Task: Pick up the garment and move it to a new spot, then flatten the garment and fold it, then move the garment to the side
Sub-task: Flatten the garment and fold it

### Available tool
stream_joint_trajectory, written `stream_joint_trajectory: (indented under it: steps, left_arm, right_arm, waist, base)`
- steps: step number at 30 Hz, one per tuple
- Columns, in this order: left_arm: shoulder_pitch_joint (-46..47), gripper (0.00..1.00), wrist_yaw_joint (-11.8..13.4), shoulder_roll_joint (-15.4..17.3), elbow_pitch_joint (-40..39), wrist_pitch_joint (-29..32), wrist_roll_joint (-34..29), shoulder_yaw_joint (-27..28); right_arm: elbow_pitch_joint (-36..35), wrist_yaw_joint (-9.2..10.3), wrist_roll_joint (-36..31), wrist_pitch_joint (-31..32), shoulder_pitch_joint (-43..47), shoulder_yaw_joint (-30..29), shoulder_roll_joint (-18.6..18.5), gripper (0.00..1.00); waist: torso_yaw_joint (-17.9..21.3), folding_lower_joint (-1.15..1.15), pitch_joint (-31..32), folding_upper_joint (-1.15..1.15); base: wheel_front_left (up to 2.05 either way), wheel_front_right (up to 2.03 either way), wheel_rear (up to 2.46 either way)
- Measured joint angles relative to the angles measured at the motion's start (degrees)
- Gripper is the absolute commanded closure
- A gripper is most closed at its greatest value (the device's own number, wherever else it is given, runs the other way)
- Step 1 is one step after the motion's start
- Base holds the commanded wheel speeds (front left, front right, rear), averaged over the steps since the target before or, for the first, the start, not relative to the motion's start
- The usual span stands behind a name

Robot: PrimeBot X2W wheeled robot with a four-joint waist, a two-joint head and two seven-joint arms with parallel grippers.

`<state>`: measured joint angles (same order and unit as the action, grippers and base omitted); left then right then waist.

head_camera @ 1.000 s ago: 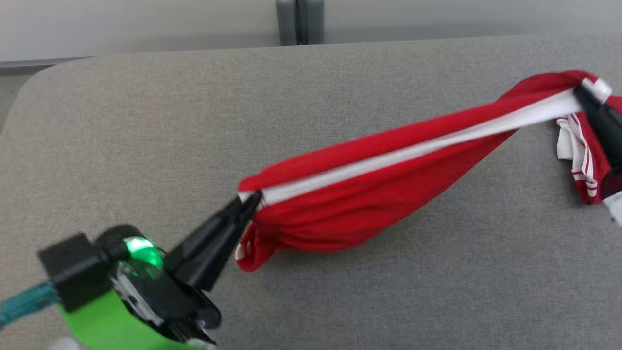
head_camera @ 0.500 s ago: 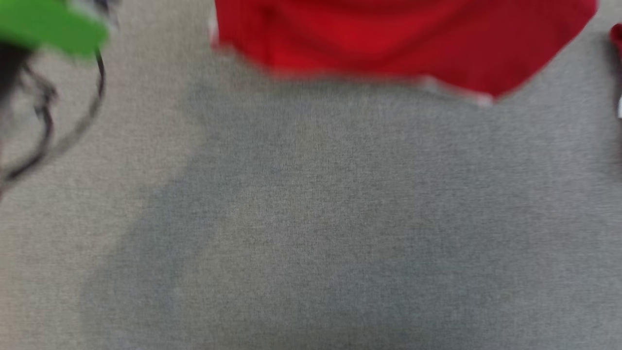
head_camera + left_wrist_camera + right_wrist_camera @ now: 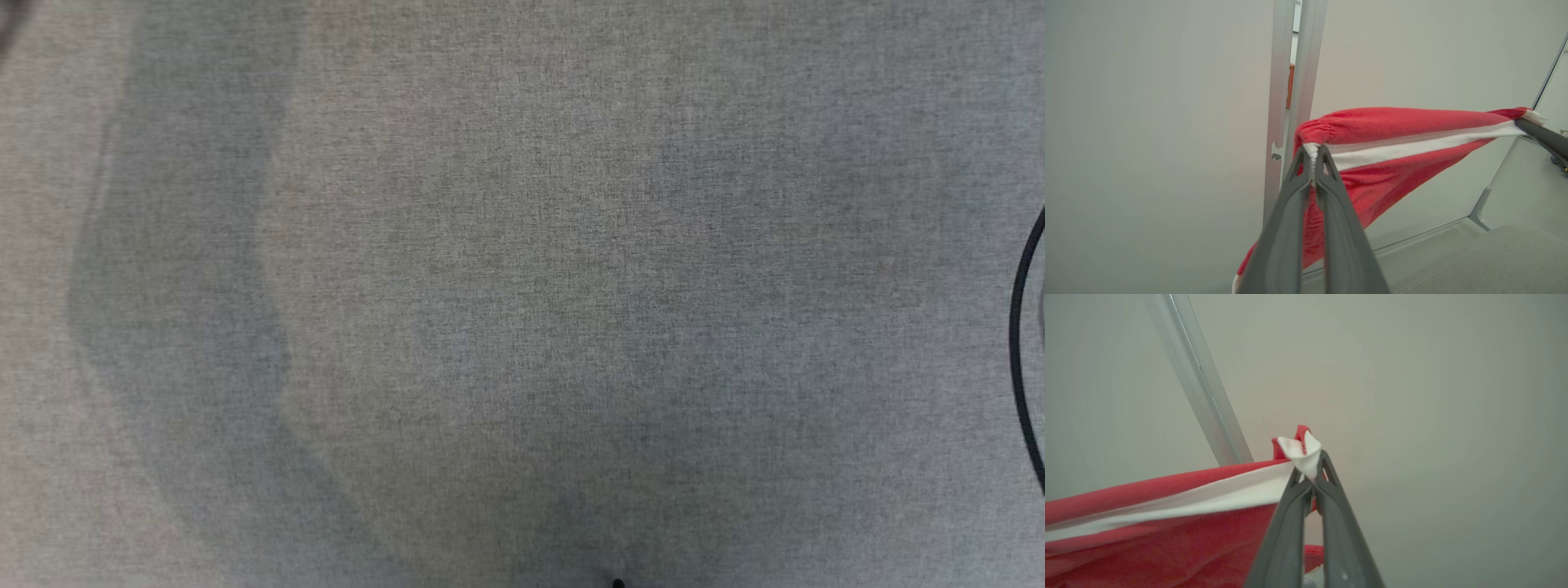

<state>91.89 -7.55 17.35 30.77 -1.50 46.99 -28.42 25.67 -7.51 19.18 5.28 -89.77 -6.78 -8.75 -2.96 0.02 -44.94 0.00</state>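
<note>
Now: left pincer (image 3: 1313, 154) clamped tight on the white band at one end of the red garment (image 3: 1396, 171); right pincer (image 3: 1310, 477) pinched shut on the band's other end. Garment hangs stretched between them, its body sagging, in front of a metal post (image 3: 1284, 102). Grey table (image 3: 522, 294) lies below. Likely step: carrying to the new spot. Next calls for lowering both ends together, band kept taut.

Through my left wrist camera, the garment (image 3: 1392, 143) spans between my left gripper (image 3: 1313, 157), clamped on its near end, and my right gripper (image 3: 1312, 479), clamped on its far end at the right. Behind it a post (image 3: 1290, 81) stands between wall panels (image 3: 1147, 122); the table (image 3: 1515, 261) lies below right. Probably a cable (image 3: 1020, 327) curves at the head view's right edge.
</note>
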Motion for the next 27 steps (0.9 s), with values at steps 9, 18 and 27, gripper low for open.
stream_joint_trajectory:
  steps: [9,18,27]
  left_arm:
    - [-21.80,1.00,0.00,5.13,-10.54,-7.30,8.81,-13.66]
    - [-51.81,1.00,6.17,10.35,-23.88,-12.63,7.70,-20.69]
    - [-87.66,1.00,14.54,6.84,-33.15,-13.27,6.26,-10.80]
  right_arm:
    - [-9.73,-0.02,12.48,-3.83,29.61,-1.52,-2.90,1.00]
    - [-24.37,-0.05,19.50,-3.20,67.83,-5.17,1.57,1.00]
    - [-30.18,-0.13,24.52,-3.42,97.08,-3.35,5.86,1.00]
  waist:
    - [0.35,-0.01,2.01,0.00]
    - [0.63,-0.02,12.24,0.00]
    - [1.78,-0.02,25.75,0.00]
  base:
    - [0.00,0.00,0.00]
    - [0.00,0.00,0.00]
    - [0.00,0.00,0.00]
